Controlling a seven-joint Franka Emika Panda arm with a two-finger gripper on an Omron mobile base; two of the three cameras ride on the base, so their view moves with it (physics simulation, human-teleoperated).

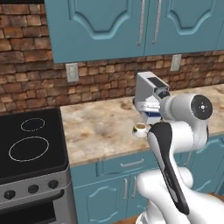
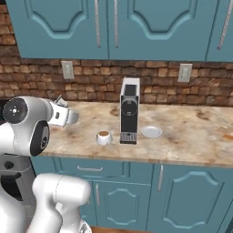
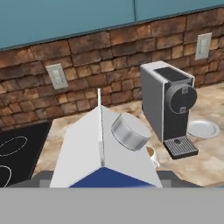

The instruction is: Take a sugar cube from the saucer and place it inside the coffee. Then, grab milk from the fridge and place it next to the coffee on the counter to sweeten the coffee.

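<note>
My gripper (image 2: 68,116) closed on milk (image 3: 103,153), carton held in air above counter (image 1: 100,131), left of coffee (image 2: 104,137). Gabled top and grey cap (hand view) fill space between my fingers. Coffee sits on counter just left of coffee machine (image 2: 129,111); saucer (image 2: 151,132) just right of machine. Stovetop (image 1: 28,142) at far left. Sugar cube too small to make out.

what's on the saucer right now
Nothing shows on the saucer: its white top looks bare beside the coffee machine. In the hand view, the machine covers its left edge.
</note>
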